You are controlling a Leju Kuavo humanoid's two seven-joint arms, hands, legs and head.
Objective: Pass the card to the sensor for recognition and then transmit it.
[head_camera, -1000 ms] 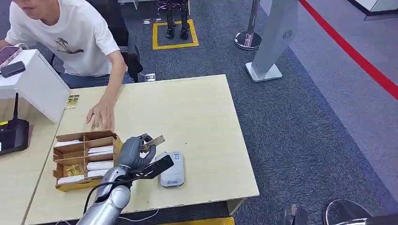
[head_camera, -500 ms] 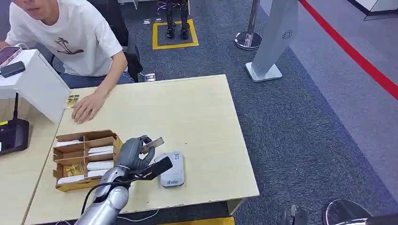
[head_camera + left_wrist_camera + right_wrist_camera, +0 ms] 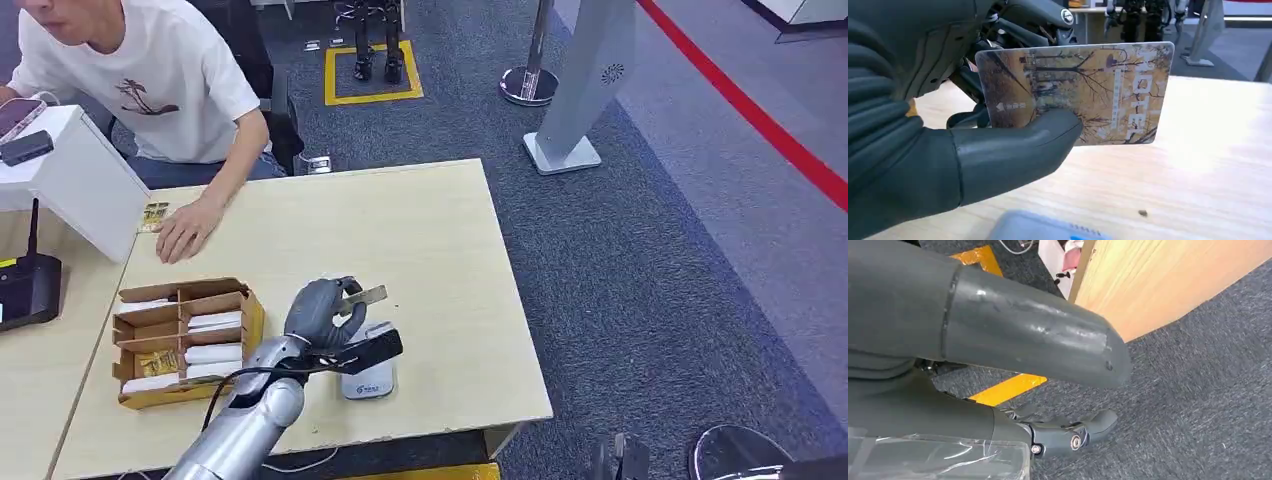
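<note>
My left hand (image 3: 322, 310) pinches a yellow-brown card (image 3: 365, 297) printed with bare trees and holds it upright, just above the far end of the white-grey sensor (image 3: 368, 376) on the table. In the left wrist view the thumb (image 3: 1013, 150) presses on the card's face (image 3: 1088, 90), and the sensor's rounded edge (image 3: 1043, 229) shows beneath. My right hand (image 3: 1023, 345) hangs beside the table over the carpet, its fingers (image 3: 1073, 436) apart and holding nothing.
A cardboard divider box (image 3: 252, 318) with several white cards sits left of my hand. A person sits at the far left, one hand (image 3: 185, 230) flat on the table beside a loose card (image 3: 153, 215). A white box (image 3: 75, 180) and black device (image 3: 28, 292) stand left.
My left hand has carried the card to the right, from beside the box to over the sensor. The person's hand drew back from the box toward the far-left table edge.
</note>
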